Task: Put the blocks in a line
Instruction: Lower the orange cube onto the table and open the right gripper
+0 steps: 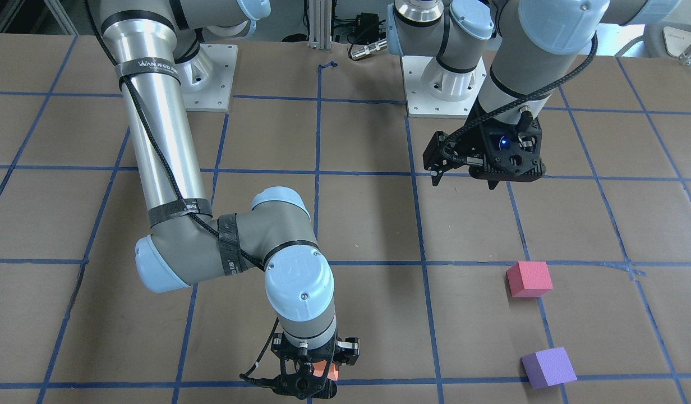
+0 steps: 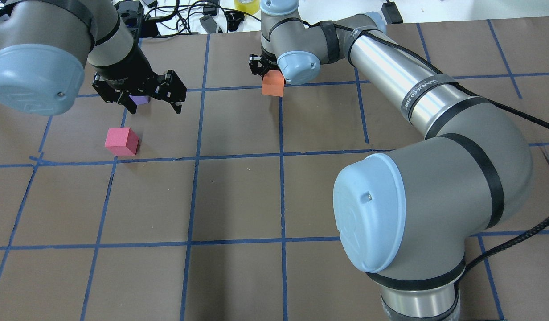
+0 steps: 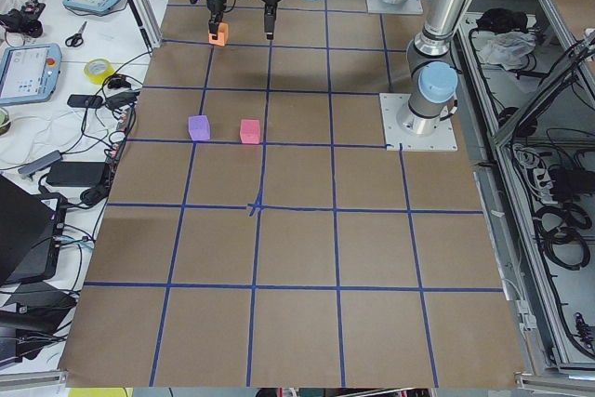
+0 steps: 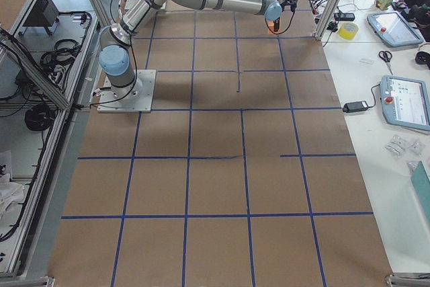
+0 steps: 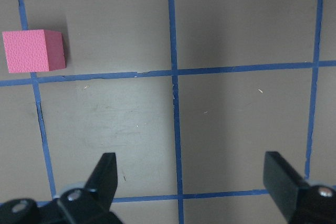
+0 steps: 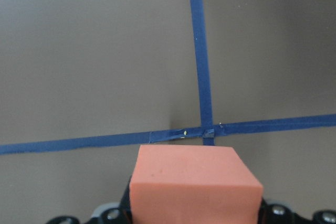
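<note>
My right gripper (image 1: 313,382) is shut on the orange block (image 1: 326,371) at the far middle of the table, over a tape crossing. The block also shows in the overhead view (image 2: 273,84) and fills the bottom of the right wrist view (image 6: 195,182). My left gripper (image 1: 464,177) is open and empty above the table, with both fingers (image 5: 105,174) spread wide. The pinkish-red block (image 1: 529,279) lies on the table ahead of it and shows at upper left in the left wrist view (image 5: 32,51). The purple block (image 1: 548,367) lies farther out, partly hidden behind the left gripper in the overhead view (image 2: 139,100).
The brown table (image 2: 239,196) carries a grid of blue tape lines. Cables, a tape roll (image 2: 246,5) and tablets lie beyond its far edge. The two arm bases (image 1: 443,84) stand on the robot's side.
</note>
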Robot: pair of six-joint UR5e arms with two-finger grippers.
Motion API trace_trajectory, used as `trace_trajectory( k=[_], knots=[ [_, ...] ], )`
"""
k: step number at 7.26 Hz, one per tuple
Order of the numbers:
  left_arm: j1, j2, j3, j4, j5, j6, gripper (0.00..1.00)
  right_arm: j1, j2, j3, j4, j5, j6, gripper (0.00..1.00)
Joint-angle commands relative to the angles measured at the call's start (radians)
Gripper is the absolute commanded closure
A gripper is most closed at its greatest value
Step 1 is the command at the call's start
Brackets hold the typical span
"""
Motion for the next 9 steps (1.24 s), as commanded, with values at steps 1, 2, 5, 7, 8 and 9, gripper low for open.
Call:
trace_trajectory(
  k=[1,2,5,7,8,9],
  knots=[
    [0.000,-0.009,0.000,0.003,-0.002,0.000,0.00,0.004,0.018,-0.007,0.000,-0.006,0.006,0.43],
    [0.000,-0.002,0.000,0.003,-0.001,0.001,0.00,0.004,0.022,-0.007,0.000,-0.005,0.006,0.21],
    [0.000,-0.007,0.002,0.003,-0.001,0.003,0.00,0.005,0.032,-0.007,0.000,0.006,0.005,0.00],
    [0.000,-0.009,0.002,0.021,0.001,0.000,0.00,-0.004,0.000,-0.008,0.009,-0.005,-0.021,0.00],
    [0.000,-0.012,0.003,0.034,0.001,0.001,0.00,-0.010,-0.074,-0.007,0.068,-0.006,-0.041,0.00],
    [0.000,-0.019,0.005,0.063,0.007,0.004,0.00,-0.024,-0.168,0.013,0.190,-0.019,-0.102,0.00]
  ],
)
